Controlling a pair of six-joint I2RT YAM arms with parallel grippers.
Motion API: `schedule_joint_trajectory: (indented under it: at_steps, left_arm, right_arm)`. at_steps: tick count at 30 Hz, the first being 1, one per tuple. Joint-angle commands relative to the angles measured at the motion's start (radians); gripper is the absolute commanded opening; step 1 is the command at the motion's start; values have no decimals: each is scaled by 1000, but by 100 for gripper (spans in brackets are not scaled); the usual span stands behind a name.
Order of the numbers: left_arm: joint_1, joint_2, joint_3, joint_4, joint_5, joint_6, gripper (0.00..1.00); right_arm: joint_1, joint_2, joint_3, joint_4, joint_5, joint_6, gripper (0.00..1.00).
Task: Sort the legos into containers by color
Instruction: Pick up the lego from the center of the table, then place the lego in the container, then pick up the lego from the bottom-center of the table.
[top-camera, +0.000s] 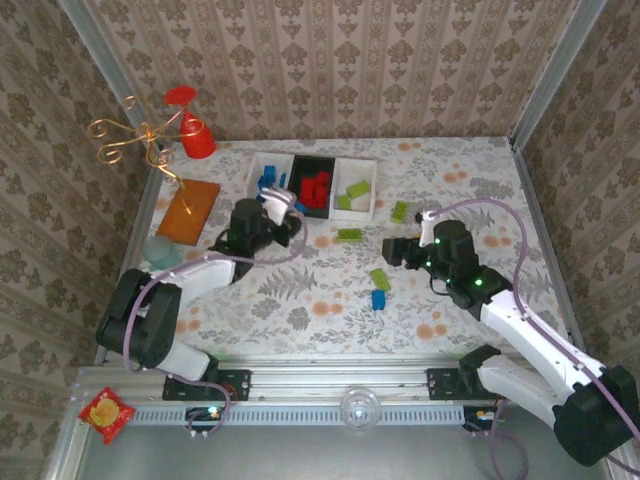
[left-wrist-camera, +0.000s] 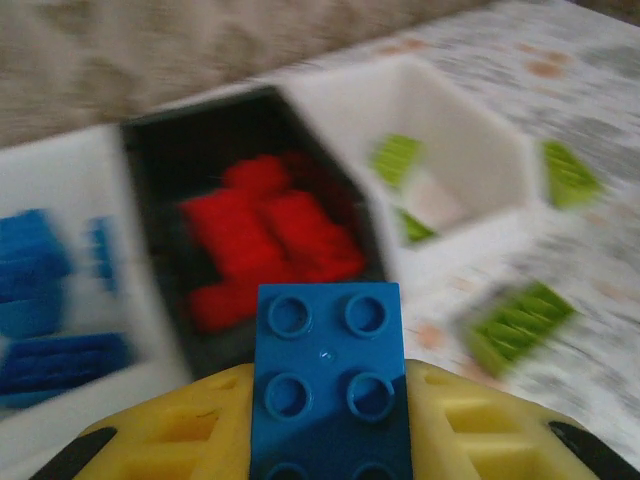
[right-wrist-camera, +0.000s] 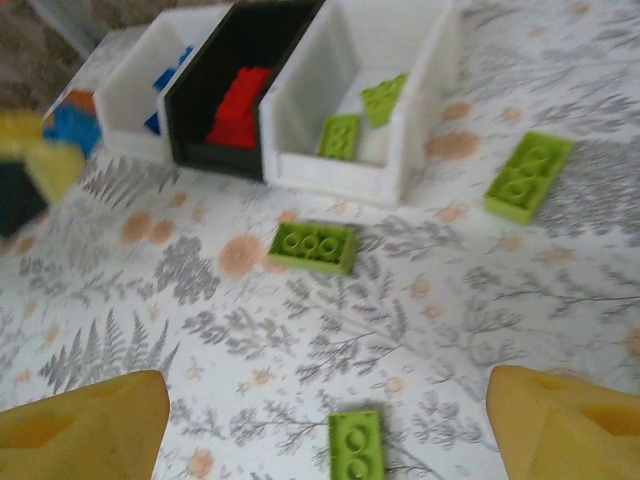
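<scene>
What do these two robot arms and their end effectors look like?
The left arm and right arm have white links and black joints. A pale purple cable loops along each. Small green lights glow on the right arm. The end effector fingers are chunky yellow plastic.

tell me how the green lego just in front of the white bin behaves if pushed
The green lego looks like rigid plastic, so it probably won't flex. It lies flat, studs down, so it should slide rather than roll or tip. Small, so likely light.
</scene>
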Motion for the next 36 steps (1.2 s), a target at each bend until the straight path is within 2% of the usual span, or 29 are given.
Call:
schedule_joint_trajectory:
  at_steps: [1,5,11,17,19,22,27,32,36]
  left_arm:
    - [74,48,76,-95,-151,-88,35]
    - [134,185,213,-163,-169,-95,35]
    - [163,354,408,-285,-171,-100,40]
    - [174,395,479,-330,-167,-112,50]
    - [174,381,483,-348,-169,-113,55]
    - [172,324,466,-372,-160,-130,59]
    - [145,133,297,-313,-90,-222,64]
    - [92,-18,124,-268,-48,-292,66]
    - [49,-85,56,-287,-51,-291,66]
  right_arm:
    - [32,24,23,24,19,-9,84]
    - [47,28,14,29,27,1,84]
    - [62,19,17,-35,29,23,84]
    - [82,45,5,-150,62,95,83]
    - [104,42,-15,-181,86,125,82]
    - [175,28,-36,-254,196,177,81]
    - [312,28,-88,-306,360,286,78]
    - [421,183,-54,-255,406,331,76]
    - [478,292,-12,-197,410,341,75]
